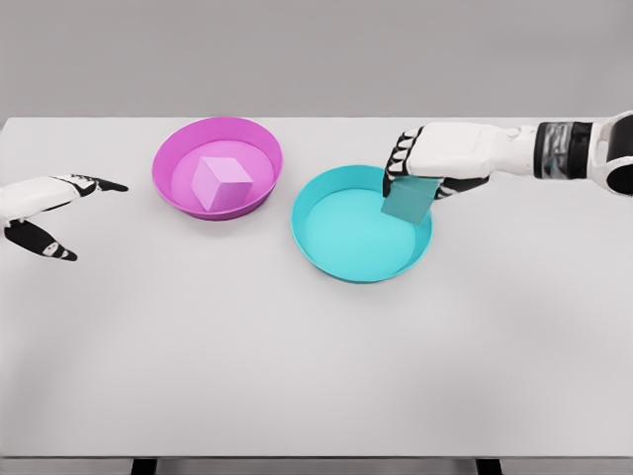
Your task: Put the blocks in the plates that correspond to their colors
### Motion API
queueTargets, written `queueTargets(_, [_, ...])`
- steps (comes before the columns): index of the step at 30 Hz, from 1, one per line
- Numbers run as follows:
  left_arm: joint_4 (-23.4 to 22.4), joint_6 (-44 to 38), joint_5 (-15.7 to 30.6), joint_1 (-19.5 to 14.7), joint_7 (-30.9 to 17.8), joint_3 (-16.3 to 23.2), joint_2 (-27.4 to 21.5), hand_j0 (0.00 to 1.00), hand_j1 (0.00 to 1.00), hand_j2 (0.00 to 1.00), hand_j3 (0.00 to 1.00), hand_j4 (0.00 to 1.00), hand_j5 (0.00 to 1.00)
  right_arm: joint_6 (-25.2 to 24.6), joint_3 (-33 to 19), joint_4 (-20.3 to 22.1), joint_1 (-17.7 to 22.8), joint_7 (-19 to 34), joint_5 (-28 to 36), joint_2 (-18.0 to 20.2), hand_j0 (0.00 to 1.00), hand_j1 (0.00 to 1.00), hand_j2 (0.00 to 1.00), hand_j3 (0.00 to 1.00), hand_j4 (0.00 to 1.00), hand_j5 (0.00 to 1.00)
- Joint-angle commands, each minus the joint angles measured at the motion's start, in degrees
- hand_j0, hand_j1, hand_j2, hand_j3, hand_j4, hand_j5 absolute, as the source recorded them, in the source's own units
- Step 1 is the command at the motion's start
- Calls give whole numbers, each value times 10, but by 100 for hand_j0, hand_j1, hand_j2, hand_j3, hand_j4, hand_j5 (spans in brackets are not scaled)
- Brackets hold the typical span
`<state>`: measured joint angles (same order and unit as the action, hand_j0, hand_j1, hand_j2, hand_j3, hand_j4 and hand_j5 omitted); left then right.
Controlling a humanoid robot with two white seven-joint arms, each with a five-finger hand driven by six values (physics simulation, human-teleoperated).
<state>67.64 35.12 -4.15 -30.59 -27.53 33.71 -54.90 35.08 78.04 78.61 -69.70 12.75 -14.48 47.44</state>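
No readable text, labels, brands, numbers or signs anywhere in head view.
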Motion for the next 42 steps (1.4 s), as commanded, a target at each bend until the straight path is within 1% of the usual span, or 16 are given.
queueTargets(1, [0, -1, 4, 1, 0, 0, 2, 100, 100, 100, 100, 100, 100, -1, -1, -15, 1, -1, 3, -24, 62, 62, 62, 62, 62, 62])
queueTargets(4, [0, -1, 4, 2, 0, 0, 2, 100, 100, 100, 100, 100, 100, -1, 0, -42, 2, 0, 2, -55, 62, 62, 62, 62, 62, 62])
queueTargets(10, [0, -1, 4, 2, -1, 0, 1, 100, 100, 100, 100, 100, 100, -1, -1, -64, 2, 0, 1, -74, 63, 63, 63, 63, 63, 63])
queueTargets(11, [0, -1, 4, 2, -1, 0, 1, 100, 100, 100, 100, 100, 100, -1, -1, -63, 1, 0, 0, -78, 69, 69, 69, 69, 69, 69])
queueTargets(12, [0, -1, 4, 3, -1, 0, 1, 100, 100, 100, 100, 100, 100, -1, -1, -63, 2, 0, -1, -77, 79, 79, 79, 79, 79, 79])
queueTargets(13, [0, -1, 4, 3, -1, 0, 1, 100, 100, 100, 100, 100, 100, -1, -1, -62, 3, 0, -2, -78, 93, 93, 93, 93, 93, 93])
queueTargets(14, [0, -1, 4, 2, -7, 0, 1, 100, 100, 100, 100, 100, 100, -1, -1, -62, 3, -1, -1, -75, 100, 100, 100, 100, 100, 100])
queueTargets(22, [0, -1, 4, 3, -8, 0, 1, 100, 100, 100, 100, 100, 100, -1, -2, -59, 3, -1, 2, -66, 100, 100, 100, 100, 100, 100])
queueTargets(25, [0, -1, 4, 2, -8, 0, 1, 100, 100, 100, 100, 100, 100, -1, -33, -41, 11, -11, 30, 7, 100, 100, 100, 100, 100, 100])
queueTargets(26, [0, -1, 4, 3, -8, 0, 1, 100, 100, 100, 100, 100, 100, -1, -37, -20, 21, -12, 42, 39, 100, 100, 100, 100, 100, 100])
queueTargets(28, [0, -1, 4, 2, -8, 0, 1, 100, 100, 100, 100, 100, 100, -1, -40, 18, 39, -30, 47, 77, 100, 100, 100, 100, 100, 100])
queueTargets(29, [0, -1, 4, 3, -8, 0, 1, 100, 100, 100, 100, 100, 100, -1, -48, 43, 61, -59, 47, 110, 100, 100, 100, 100, 100, 100])
queueTargets(31, [0, -1, 4, 3, -8, 0, 1, 100, 100, 100, 100, 100, 100, -1, -75, 63, 104, -70, 47, 145, 100, 100, 100, 100, 100, 100])
queueTargets(36, [0, -1, 4, 3, -8, 0, 2, 100, 100, 100, 100, 100, 100, -1, -135, 63, 204, -71, 47, 180, 100, 100, 100, 100, 100, 100])
queueTargets(38, [0, -1, 4, 3, -8, 0, 2, 100, 100, 100, 100, 100, 100, -1, -142, 62, 218, -71, 47, 196, 100, 100, 100, 100, 100, 100])
queueTargets(42, [0, -1, 4, 3, -8, 0, 2, 100, 100, 100, 100, 100, 100, -1, -143, 60, 226, -71, 47, 195, 100, 100, 100, 100, 100, 100])
